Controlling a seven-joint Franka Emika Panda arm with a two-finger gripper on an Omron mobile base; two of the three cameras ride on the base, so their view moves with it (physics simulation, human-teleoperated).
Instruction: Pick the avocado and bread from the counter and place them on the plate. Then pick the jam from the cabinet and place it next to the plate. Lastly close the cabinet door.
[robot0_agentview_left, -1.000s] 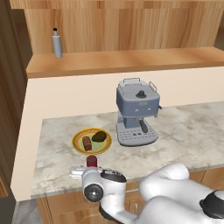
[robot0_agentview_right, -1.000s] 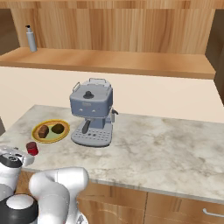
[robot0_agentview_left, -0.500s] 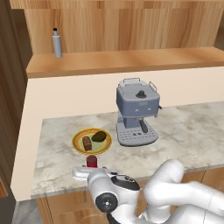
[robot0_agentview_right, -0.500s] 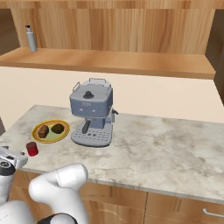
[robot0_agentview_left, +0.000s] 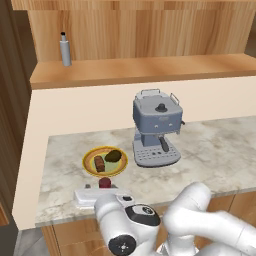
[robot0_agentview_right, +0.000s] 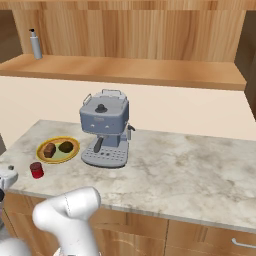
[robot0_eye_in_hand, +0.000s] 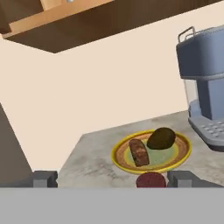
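The hand view looks low across the counter (robot0_eye_in_hand: 87, 162) at the plate (robot0_eye_in_hand: 183, 154), where the brown bread (robot0_eye_in_hand: 138, 152) lies just beside the dark oval avocado (robot0_eye_in_hand: 161, 138), with a dark red jam jar (robot0_eye_in_hand: 151, 179) between the spread-apart, empty fingertips of the gripper (robot0_eye_in_hand: 112, 179). The right base view shows the jar (robot0_agentview_right: 36, 170) standing apart from the plate (robot0_agentview_right: 44, 156), left of a grey coffee machine (robot0_agentview_right: 106, 129). A grey bottle (robot0_agentview_left: 65, 50) stands on the cabinet (robot0_agentview_left: 150, 67) shelf. Since the earlier frame the arm has drawn back toward the counter edge.
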